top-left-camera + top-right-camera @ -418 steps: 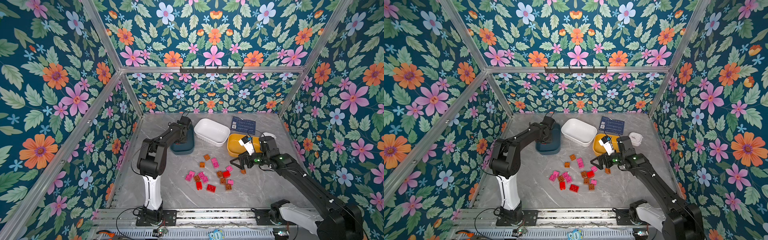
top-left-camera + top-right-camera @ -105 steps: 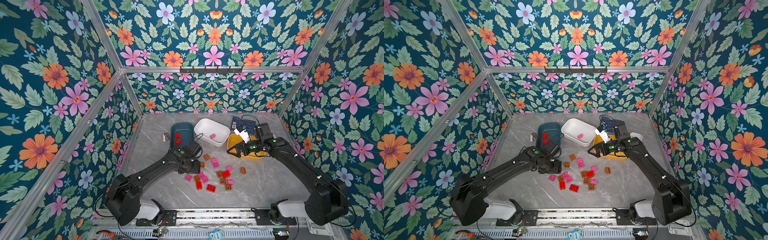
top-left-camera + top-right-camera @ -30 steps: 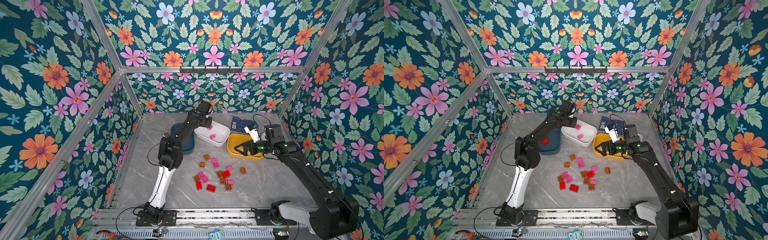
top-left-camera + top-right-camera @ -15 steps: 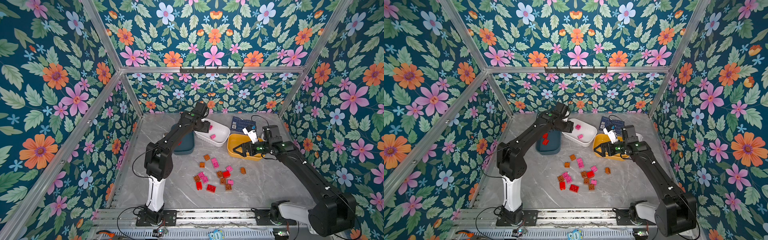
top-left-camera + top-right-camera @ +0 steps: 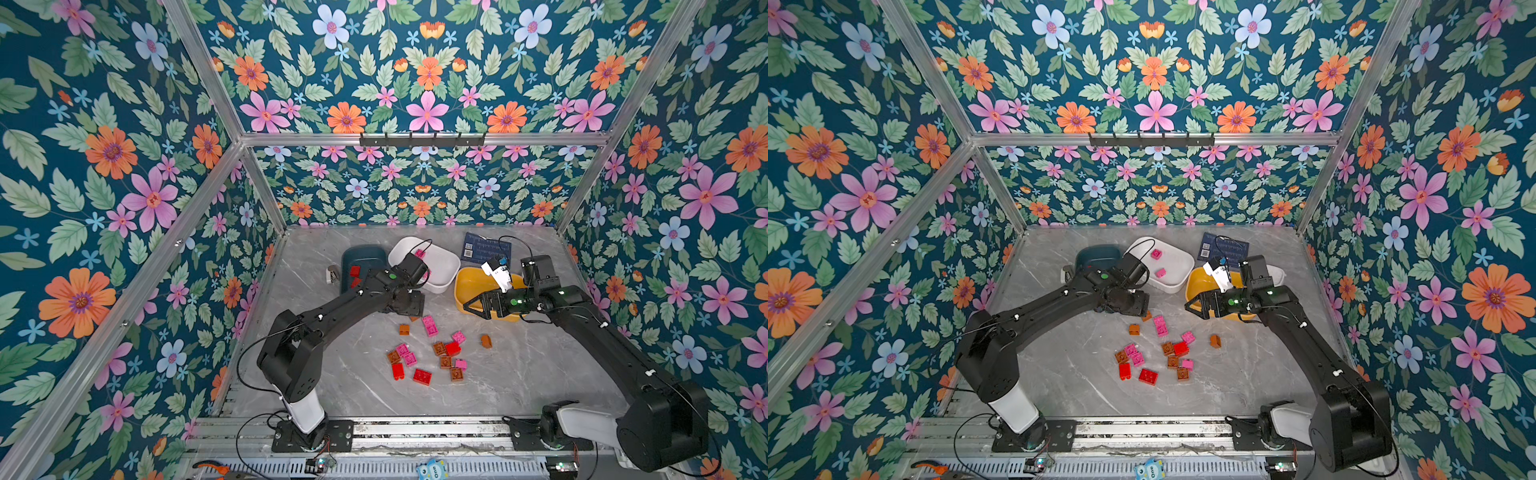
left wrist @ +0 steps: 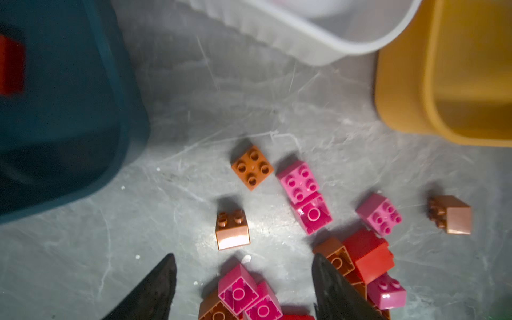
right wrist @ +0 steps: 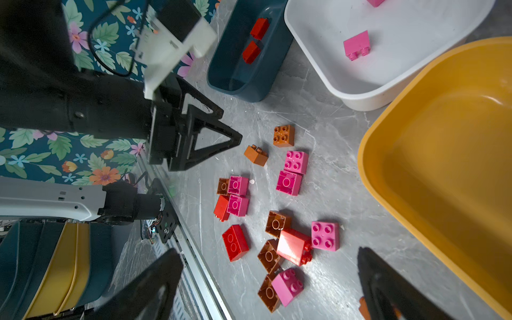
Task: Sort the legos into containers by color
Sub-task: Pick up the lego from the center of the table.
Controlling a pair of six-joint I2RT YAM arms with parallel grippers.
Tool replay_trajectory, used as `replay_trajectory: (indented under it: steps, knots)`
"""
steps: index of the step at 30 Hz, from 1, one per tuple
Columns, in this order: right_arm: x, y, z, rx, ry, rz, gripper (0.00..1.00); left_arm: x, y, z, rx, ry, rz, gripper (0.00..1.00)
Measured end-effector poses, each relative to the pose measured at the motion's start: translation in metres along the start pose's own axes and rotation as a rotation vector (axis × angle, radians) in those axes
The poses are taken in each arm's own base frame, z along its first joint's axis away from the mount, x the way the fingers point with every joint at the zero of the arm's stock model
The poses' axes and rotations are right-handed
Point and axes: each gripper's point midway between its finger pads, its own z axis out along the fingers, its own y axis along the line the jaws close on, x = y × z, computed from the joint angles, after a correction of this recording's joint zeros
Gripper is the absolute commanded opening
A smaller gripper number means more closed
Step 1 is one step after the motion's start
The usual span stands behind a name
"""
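Swinging back from the white bin (image 5: 442,266) at the far edge of the table (image 5: 353,386), where two pink bricks (image 7: 356,45) now lie, the left gripper (image 6: 243,261) hangs empty, jaws well apart, over the loose legos (image 5: 422,376) mid-table; the right gripper (image 7: 270,256) gapes wide, empty; most sorting remains

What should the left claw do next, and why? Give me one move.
Probably lower the open, empty left claw onto the orange-brown brick just ahead of its jaws, then close. The white bin already holds pink legos, so this one likely goes in the yellow one.
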Motion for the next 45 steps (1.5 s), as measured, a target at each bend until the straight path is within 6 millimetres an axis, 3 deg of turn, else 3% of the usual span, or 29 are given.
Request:
replay_trajectory:
  steps: [10,20,28,36,42,45]
  knots:
    - [0.011,-0.001,0.002,-0.004,0.013,0.019,0.99,0.019,0.007,0.045,-0.051,0.031,-0.055,0.69]
    - [0.012,-0.001,-0.001,0.013,0.005,0.013,0.99,0.041,0.008,0.064,-0.066,0.086,-0.052,0.58]
    - [0.010,-0.003,-0.002,0.031,0.001,0.006,0.99,0.046,0.010,0.072,-0.083,0.099,-0.046,0.40]
    - [0.009,-0.003,-0.005,0.044,-0.003,-0.001,0.99,0.035,0.008,0.066,-0.086,0.064,-0.039,0.35]
    - [0.001,-0.008,-0.016,0.074,-0.031,-0.005,0.99,0.003,-0.010,0.034,-0.038,-0.006,-0.027,0.35]
    - [-0.005,-0.009,-0.023,0.096,-0.050,-0.016,0.99,-0.023,-0.025,0.014,-0.003,-0.057,-0.013,0.36]
